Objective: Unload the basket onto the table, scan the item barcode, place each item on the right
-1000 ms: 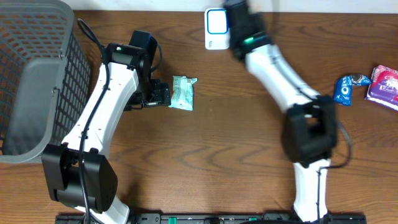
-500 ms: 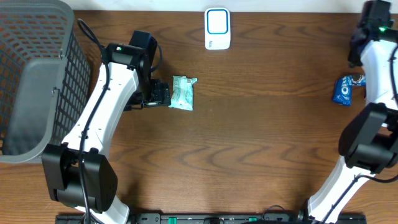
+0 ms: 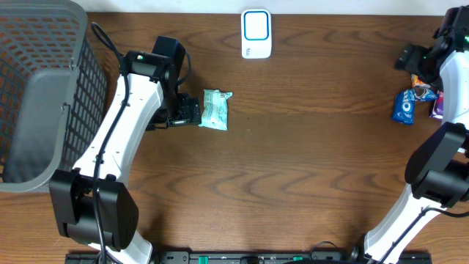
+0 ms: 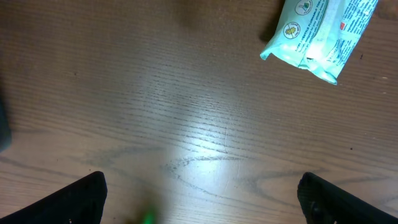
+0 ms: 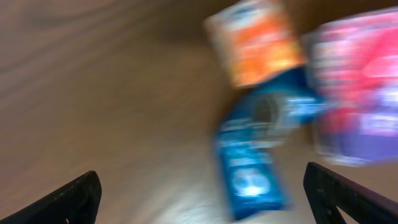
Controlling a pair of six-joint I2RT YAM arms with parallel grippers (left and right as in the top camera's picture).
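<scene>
The left gripper [image 3: 192, 111] is parked low over the table [image 3: 293, 169], spread wide with nothing held. The mint-green packet [image 3: 216, 108] is seen lying flat just ahead of it, not touched. Over at the right edge, the right gripper [image 5: 208, 199] is also spread wide and empty, hung above a blurry blue snack pack [image 5: 255, 155], with an orange packet [image 5: 258, 40] and a pink-purple packet [image 5: 357, 106] bunched just beside it. A grey basket [image 3: 44, 88] is set at the left. Furthest back, the white scanner [image 3: 256, 34] is placed at the table's far edge, well apart from the mint-green packet.
</scene>
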